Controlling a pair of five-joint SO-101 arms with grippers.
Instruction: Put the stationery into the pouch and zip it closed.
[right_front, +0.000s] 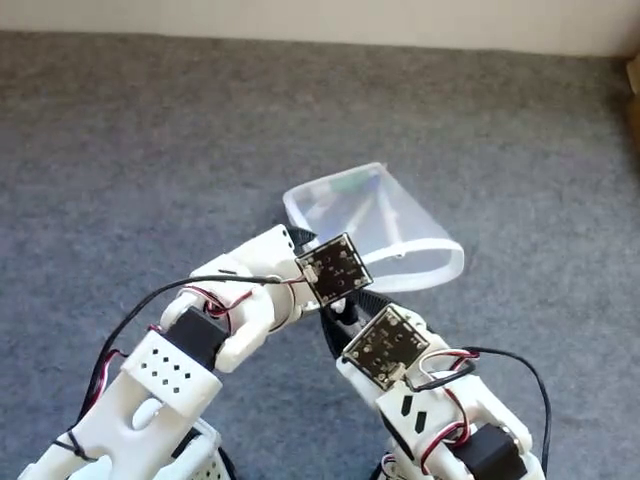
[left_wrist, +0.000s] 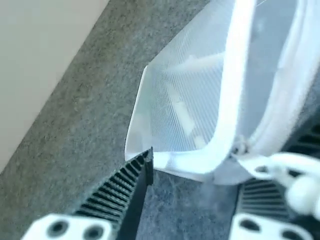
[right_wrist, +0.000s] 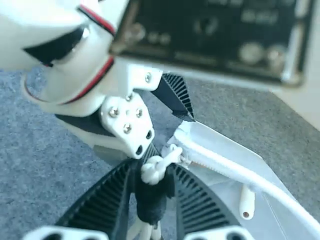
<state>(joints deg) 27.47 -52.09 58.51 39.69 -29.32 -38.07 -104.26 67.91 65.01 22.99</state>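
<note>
While the stationery (left_wrist: 180, 112) already lies inside the pouch (right_front: 400, 215), its mouth is open and zipping remains. The right gripper (right_wrist: 153, 167) clamps the zip pull (right_wrist: 150, 175); the left gripper (left_wrist: 197, 174) gapes around the pouch's near-left corner.

A grey, carpet-like table (right_front: 150, 130) bears a translucent, white-edged pouch (right_front: 410, 220).

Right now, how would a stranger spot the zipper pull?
On the grey carpeted table lies a translucent white mesh pouch. At its corner nearest the arms, between the right gripper's ribbed fingers, is a white cord, the only knotted piece.
</note>
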